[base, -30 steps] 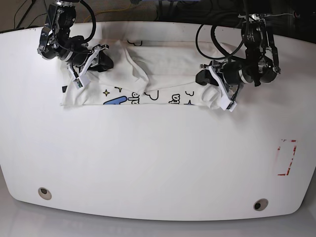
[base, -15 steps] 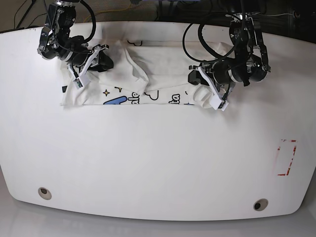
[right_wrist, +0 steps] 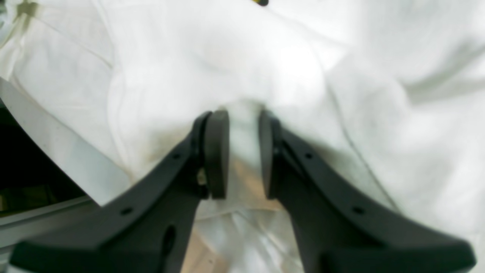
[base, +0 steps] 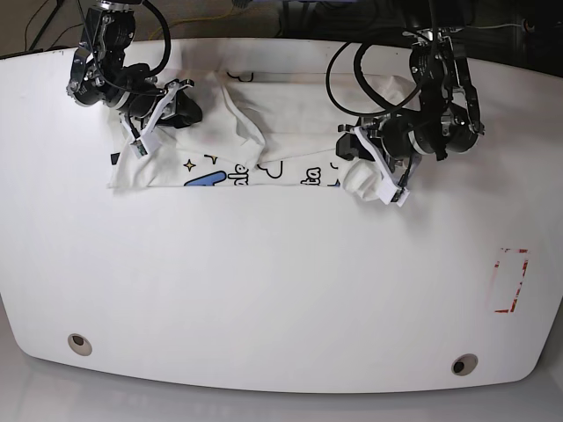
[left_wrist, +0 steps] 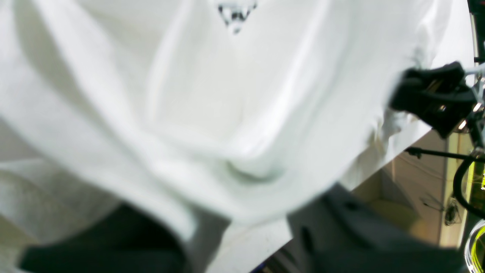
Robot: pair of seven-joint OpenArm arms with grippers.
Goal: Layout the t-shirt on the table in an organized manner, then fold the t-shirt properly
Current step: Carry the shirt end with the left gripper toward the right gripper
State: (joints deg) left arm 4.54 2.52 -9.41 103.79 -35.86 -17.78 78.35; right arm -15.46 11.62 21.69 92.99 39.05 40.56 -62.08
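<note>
While right jaws pinch t-shirt [right_wrist: 242, 125] fold | left jaws over bunched cloth

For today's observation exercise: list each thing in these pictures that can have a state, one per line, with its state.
T-shirt: crumpled, partly folded over, print partly showing, lying at the table's far edge.
Right gripper: shut on a bunch of the t-shirt.
Left gripper: at the t-shirt's other end; grip unclear.
Table: carrying the t-shirt; red dashed mark uncovered.
</note>
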